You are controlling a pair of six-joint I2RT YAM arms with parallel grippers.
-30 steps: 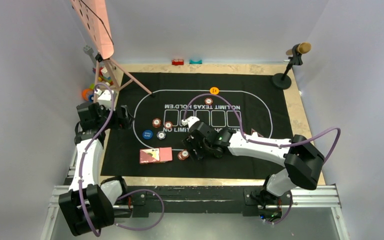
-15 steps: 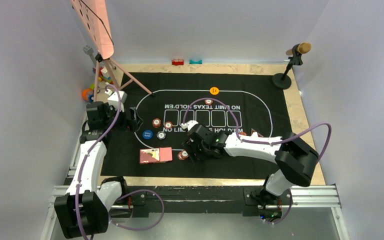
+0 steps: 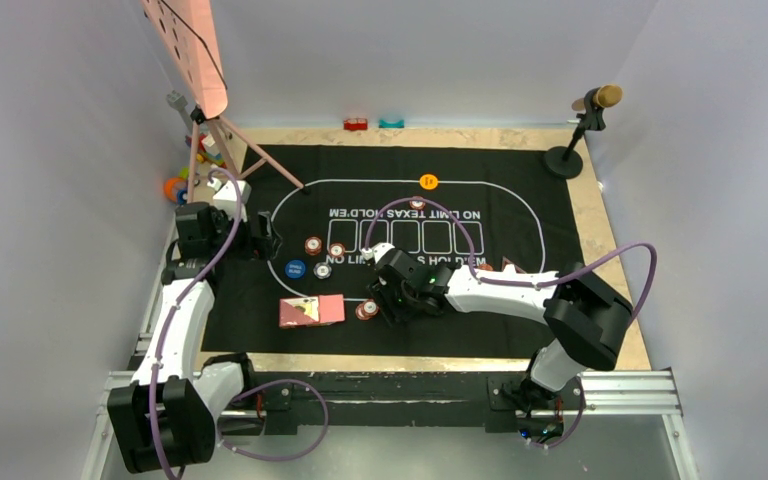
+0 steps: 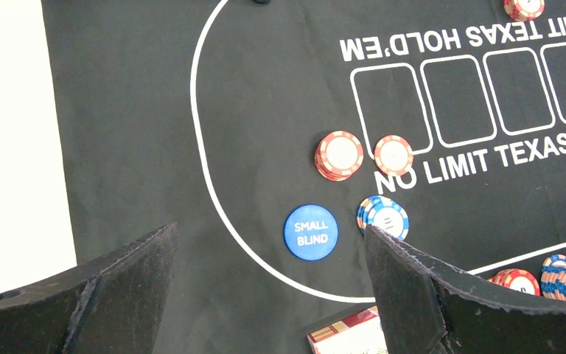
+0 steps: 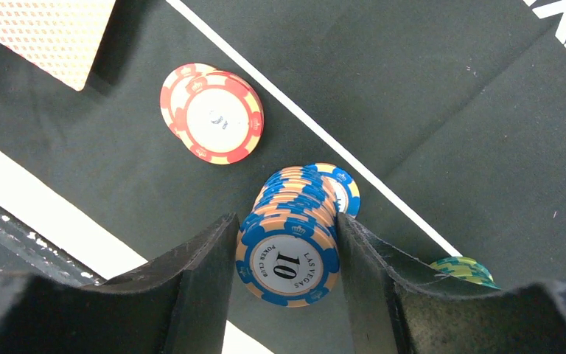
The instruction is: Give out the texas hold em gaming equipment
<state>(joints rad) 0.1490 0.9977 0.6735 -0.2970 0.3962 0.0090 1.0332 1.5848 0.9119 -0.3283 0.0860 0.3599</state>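
My right gripper pinches the blue chip stack. Both pads seem to meet its rim, one at 9 o'clock and one at 3 o'clock of the top chip. The stack stands on the black mat at 6 o'clock of the printed oval, just outside the white line. A few red chips lie at 10 o'clock from it, the cards lie further out at 9 o'clock, and some green chips peek out at 3 o'clock. I judge the chips to be stiff, smooth-rimmed and fairly dense. They are loose discs that slide on one another, and this pile already leans, its lower chips fanned toward 1 o'clock. So I want the pads low and square across the diameter. Any chip under the pads would stay behind, and a skewed squeeze could shear the pile apart. My left gripper hangs with its jaws spread wide and nothing between them, above the small blind button.
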